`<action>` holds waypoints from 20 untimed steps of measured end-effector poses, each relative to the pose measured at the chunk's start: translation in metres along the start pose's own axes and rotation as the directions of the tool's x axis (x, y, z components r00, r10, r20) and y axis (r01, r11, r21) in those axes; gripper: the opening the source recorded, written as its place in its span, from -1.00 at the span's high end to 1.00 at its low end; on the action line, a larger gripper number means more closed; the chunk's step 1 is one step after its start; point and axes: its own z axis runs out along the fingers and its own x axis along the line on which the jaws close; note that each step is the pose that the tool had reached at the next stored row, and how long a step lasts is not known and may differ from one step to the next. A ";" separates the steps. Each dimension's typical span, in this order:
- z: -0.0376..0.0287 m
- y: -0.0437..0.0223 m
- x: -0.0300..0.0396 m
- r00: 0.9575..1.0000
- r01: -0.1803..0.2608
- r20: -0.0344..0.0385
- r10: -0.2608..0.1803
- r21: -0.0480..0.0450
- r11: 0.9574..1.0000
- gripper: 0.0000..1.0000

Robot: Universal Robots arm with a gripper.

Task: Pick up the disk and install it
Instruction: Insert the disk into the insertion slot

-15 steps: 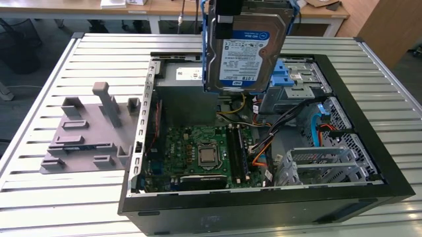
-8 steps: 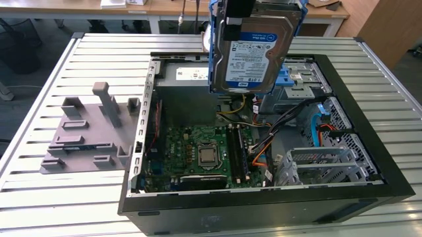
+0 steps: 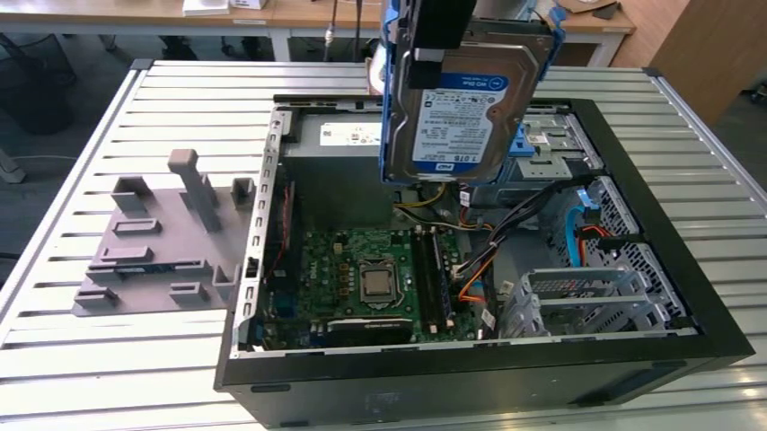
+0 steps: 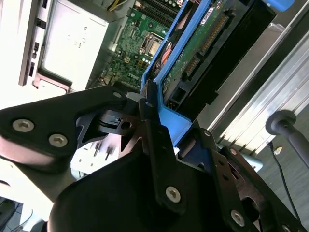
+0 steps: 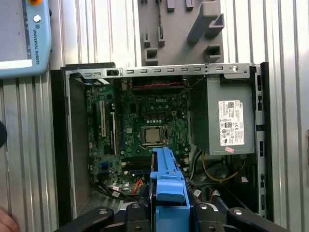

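The disk (image 3: 462,117) hangs upright above the back of the open computer case (image 3: 480,377), its blue-and-white label facing the exterior camera and blue bracket rails along its sides. My gripper (image 3: 434,56) is shut on its upper end, with a black finger over the label side. In the second wrist view the fingers (image 4: 147,104) clamp the blue rail of the disk (image 4: 193,53), whose circuit board side shows. In the first wrist view the blue bracket of the disk (image 5: 166,179) stands edge-on between the gripper's jaws, above the motherboard (image 5: 149,130).
Inside the case lie the green motherboard (image 3: 372,278), a grey power supply (image 5: 224,121) and a grey drive bay with a blue latch (image 3: 545,148). A grey plastic fixture (image 3: 162,238) sits at the exterior view's left on the slatted table (image 3: 108,359). A teach pendant (image 5: 24,34) lies beside the case.
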 end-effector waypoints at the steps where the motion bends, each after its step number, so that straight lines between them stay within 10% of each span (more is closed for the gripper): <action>1: 0.0006 -0.0002 0.0026 1.000 0.000 0.000 0.000 0.000 1.000 0.27; 13: 0.0065 -0.0229 0.0117 1.000 0.000 -0.001 0.000 -0.006 1.000 0.27; 20: 0.0113 -0.0257 0.0284 1.000 0.000 0.000 0.000 -0.006 1.000 0.27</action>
